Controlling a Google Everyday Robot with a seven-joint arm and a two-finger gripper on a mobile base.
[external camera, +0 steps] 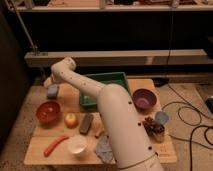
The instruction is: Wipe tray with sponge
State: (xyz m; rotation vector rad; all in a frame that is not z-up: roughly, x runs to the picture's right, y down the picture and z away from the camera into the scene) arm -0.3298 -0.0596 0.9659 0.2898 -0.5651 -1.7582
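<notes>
While the white robot arm (120, 130) rose from the near edge of the wooden worktop (35, 150) and bent back toward the far left corner, its end effector (48, 82) hung low at that corner, right beside the sponge (52, 91). The arm's own elbow covered most of the end effector, so whether it was spread, pressed together or pinching anything could not be told, nor whether it touched the sponge.

The sponge, a small bluish block, lay flat on the worktop. It was outside the tray (118, 76) and to its left, with bare wood between them. The tray was green and rectangular and sat at the far middle of the worktop, its middle part hidden behind the arm.

A red bowl (48, 111) stood in front of the sponge. Nearer the middle were a round yellow-orange fruit (71, 120) and a dark oblong object (86, 123) just beside it. Along the near edge lay a long orange-red item (55, 145), a small white cup (77, 145) and a crumpled grey cloth (104, 148) against the arm's base.

Right of the tray stood a purple bowl (144, 98). Closer in were a small blue cup (161, 117) and a dark red cluster (153, 127). Black cables (192, 117) trailed across the floor to the right of the worktop.
</notes>
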